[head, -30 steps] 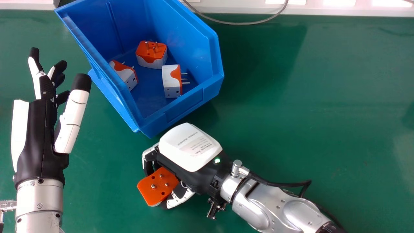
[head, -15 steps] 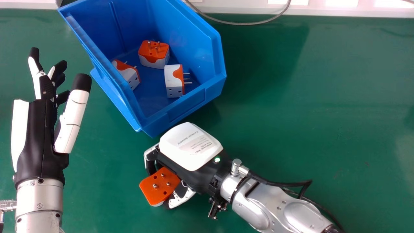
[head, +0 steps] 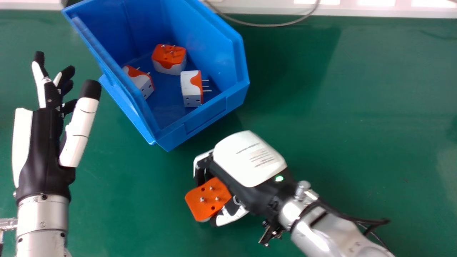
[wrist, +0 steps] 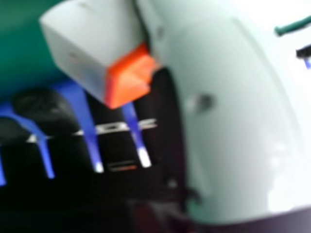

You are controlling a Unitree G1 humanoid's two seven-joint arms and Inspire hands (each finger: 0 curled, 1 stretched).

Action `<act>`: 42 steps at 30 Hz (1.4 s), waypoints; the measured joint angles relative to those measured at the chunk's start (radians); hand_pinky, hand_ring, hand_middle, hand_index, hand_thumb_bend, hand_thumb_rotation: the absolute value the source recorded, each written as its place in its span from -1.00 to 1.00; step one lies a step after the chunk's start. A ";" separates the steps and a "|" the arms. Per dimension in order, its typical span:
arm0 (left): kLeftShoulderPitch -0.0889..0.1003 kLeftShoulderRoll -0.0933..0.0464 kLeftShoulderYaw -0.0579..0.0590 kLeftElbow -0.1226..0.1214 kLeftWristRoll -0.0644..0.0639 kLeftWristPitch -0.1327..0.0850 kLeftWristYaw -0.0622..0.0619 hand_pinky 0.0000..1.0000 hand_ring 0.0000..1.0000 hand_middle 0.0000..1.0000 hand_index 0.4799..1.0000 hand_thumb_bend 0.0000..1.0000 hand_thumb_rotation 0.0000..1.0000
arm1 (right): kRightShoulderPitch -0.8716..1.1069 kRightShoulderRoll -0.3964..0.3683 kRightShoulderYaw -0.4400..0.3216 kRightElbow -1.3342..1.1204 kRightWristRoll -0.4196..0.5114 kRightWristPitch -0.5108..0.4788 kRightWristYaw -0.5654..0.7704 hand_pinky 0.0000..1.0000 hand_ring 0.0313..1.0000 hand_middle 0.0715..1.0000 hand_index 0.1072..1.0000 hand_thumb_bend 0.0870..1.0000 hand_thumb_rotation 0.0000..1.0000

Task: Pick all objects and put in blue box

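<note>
Nearest me, the robot's right hand (head: 246, 159) has its fingers and thumb curled round a chunky plug adapter (head: 208, 199), on the near side of the box. The head view gives me its flat orange face with metal pins; the right hand view instead gives its smooth, pale, blocky body, beside the glossy thumb (wrist: 223, 126). Off to the left, the left hand (head: 44, 153) has its fingers extended, holding nothing. Beyond, on the green worktop (head: 332, 117), sits the open-topped blue box (head: 201, 123), smooth plastic with a sloping rim. Three white-and-orange adapters lie inside: one (head: 192, 87) with pins pointing right, one (head: 143, 85) by the left wall, and farther back one (head: 169, 59) pins up. A thin grey cable (head: 264, 25) curves at the far edge.
</note>
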 measured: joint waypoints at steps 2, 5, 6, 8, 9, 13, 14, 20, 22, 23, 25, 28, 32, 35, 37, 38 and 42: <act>-0.001 0.000 0.000 0.003 0.000 0.000 0.000 0.71 0.86 0.87 0.78 0.58 1.00 | -0.003 -0.001 -0.040 -0.024 0.010 -0.001 0.000 -0.88 -0.85 -0.14 -0.16 -0.05 -1.00; -0.008 0.000 0.000 0.008 0.000 -0.002 -0.001 0.71 0.86 0.87 0.78 0.60 1.00 | -0.014 0.000 -0.073 -0.024 0.030 -0.014 -0.001 -0.88 -0.83 -0.14 -0.16 -0.06 -1.00; -0.009 0.000 0.000 0.011 0.000 -0.002 -0.001 0.71 0.86 0.87 0.78 0.61 1.00 | -0.026 0.002 -0.081 -0.024 0.032 -0.017 -0.001 -0.88 -0.83 -0.14 -0.16 -0.06 -1.00; -0.010 0.000 0.000 0.019 0.001 -0.003 0.000 0.71 0.86 0.87 0.78 0.62 1.00 | -0.064 0.010 -0.098 -0.023 0.032 -0.020 -0.002 -0.87 -0.82 -0.14 -0.17 -0.06 -1.00; -0.011 0.000 0.000 0.024 0.001 -0.003 0.000 0.71 0.86 0.87 0.78 0.62 1.00 | -0.095 0.014 -0.107 -0.022 0.030 -0.020 -0.003 -0.87 -0.82 -0.14 -0.17 -0.06 -1.00; -0.012 0.000 -0.001 0.031 0.003 -0.004 0.001 0.71 0.86 0.87 0.78 0.59 1.00 | -0.192 0.027 -0.120 -0.007 0.001 -0.015 -0.011 -0.83 -0.76 -0.48 -0.17 -0.12 -0.78; -0.013 0.000 -0.002 0.032 0.003 -0.005 0.001 0.71 0.86 0.87 0.78 0.58 1.00 | -0.213 0.032 -0.123 0.002 -0.004 -0.013 -0.013 -0.83 -0.76 -0.51 -0.17 -0.12 -0.77; -0.021 0.001 -0.001 0.043 0.002 -0.018 0.001 0.71 0.86 0.87 0.77 0.57 1.00 | -0.367 0.072 -0.125 0.147 -0.018 -0.014 -0.034 -0.91 -0.87 -0.76 -0.17 -0.13 -0.72; -0.022 0.001 -0.001 0.047 0.002 -0.020 0.001 0.71 0.86 0.87 0.77 0.57 1.00 | -0.410 0.092 -0.125 0.202 -0.014 -0.013 -0.045 -0.93 -0.89 -0.81 -0.17 -0.14 -0.71; -0.023 0.001 -0.002 0.049 0.002 -0.021 0.000 0.71 0.86 0.88 0.77 0.57 1.00 | -0.440 0.104 -0.124 0.243 -0.012 -0.011 -0.048 -0.94 -0.90 -0.82 -0.17 -0.14 -0.71; -0.024 0.001 -0.002 0.051 0.002 -0.021 0.000 0.72 0.86 0.88 0.78 0.57 1.00 | -0.496 0.131 -0.123 0.324 -0.009 -0.006 -0.057 -0.93 -0.89 -0.79 -0.17 -0.14 -0.71; -0.024 0.001 -0.003 0.052 0.002 -0.022 0.000 0.72 0.86 0.88 0.78 0.57 1.00 | -0.582 0.177 -0.119 0.450 -0.006 0.012 -0.074 -0.92 -0.86 -0.75 -0.16 -0.14 -0.71; -0.020 0.000 -0.003 0.050 0.002 -0.023 -0.001 0.72 0.87 0.88 0.79 0.60 1.00 | -0.688 0.236 -0.106 0.618 0.000 0.033 -0.104 -0.91 -0.86 -0.76 -0.17 -0.12 -0.73; -0.013 0.000 -0.003 0.048 0.000 -0.024 -0.002 0.72 0.87 0.88 0.79 0.62 1.00 | -0.775 0.278 -0.092 0.756 0.002 0.035 -0.127 -0.88 -0.82 -0.62 -0.16 -0.11 -0.79; -0.007 0.000 -0.003 0.046 -0.004 -0.025 -0.003 0.72 0.87 0.88 0.79 0.64 1.00 | -0.831 0.299 -0.085 0.839 0.004 0.032 -0.140 -0.85 -0.79 -0.45 -0.16 -0.08 -0.87; -0.006 0.000 -0.003 0.045 -0.007 -0.025 -0.003 0.72 0.87 0.88 0.79 0.64 1.00 | -0.856 0.308 -0.084 0.873 0.008 0.034 -0.141 -0.85 -0.79 -0.45 -0.16 -0.08 -0.87; 0.015 -0.003 -0.005 0.026 -0.008 -0.024 -0.004 0.72 0.87 0.88 0.79 0.71 1.00 | -0.965 0.363 -0.078 1.046 0.033 0.037 -0.177 -0.76 -0.70 -0.26 -0.13 -0.06 -0.97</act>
